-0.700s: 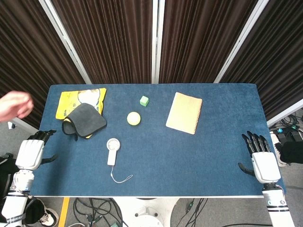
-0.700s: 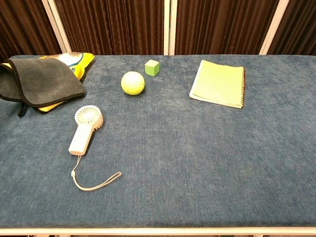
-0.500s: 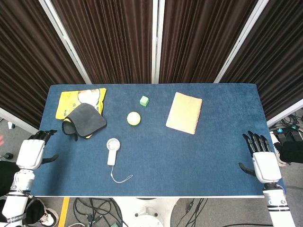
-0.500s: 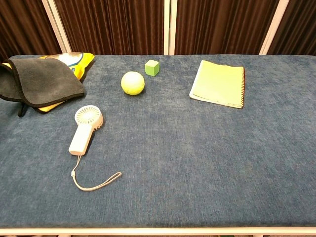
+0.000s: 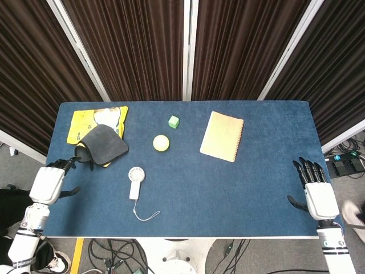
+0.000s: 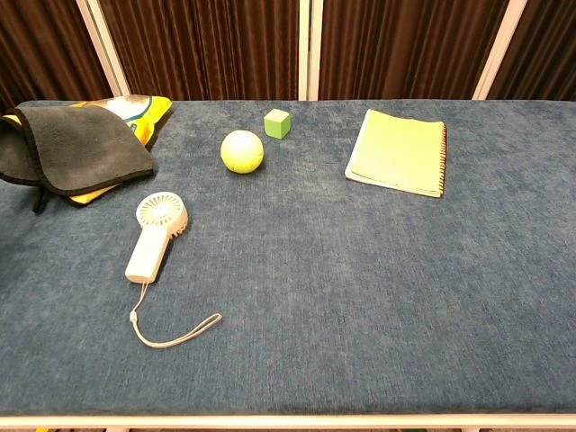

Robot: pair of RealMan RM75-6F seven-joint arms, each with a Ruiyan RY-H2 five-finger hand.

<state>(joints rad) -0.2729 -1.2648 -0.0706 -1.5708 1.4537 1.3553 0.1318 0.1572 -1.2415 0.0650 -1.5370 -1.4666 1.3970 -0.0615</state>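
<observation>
We see the left hand (image 5: 50, 184) at the left edge of the table (image 5: 239, 188), holding nothing, its dark fingers (image 5: 64, 165) extended and apart, pointing toward the black cloth (image 5: 102, 145), which is the nearest thing to it; fingertips and cloth lie close together, and we cannot tell whether they touch. The cloth lies partly on top of a yellow packet (image 5: 97, 121) in the far left corner of the table; in the chest view the cloth (image 6: 72, 148) covers most of the packet (image 6: 144, 108). The right hand (image 5: 317, 193) sits at the right edge of the table, also released, its fingers (image 5: 308, 169) spread and empty, well apart from every object. Neither hand appears in the chest view. Near the front left lies a small white hand fan (image 5: 134, 180), its round head toward the curtains and its cord loop (image 5: 147, 216) trailing toward the front edge; the chest view shows the same fan (image 6: 157, 236) lying flat. Toward the middle rests a yellow-green ball (image 5: 161, 142), with a small green cube (image 5: 174, 121) just behind it and apart from it. To the right of both lies a closed spiral notebook (image 5: 222, 136), flat on the table, its spiral binding along its right side.
</observation>
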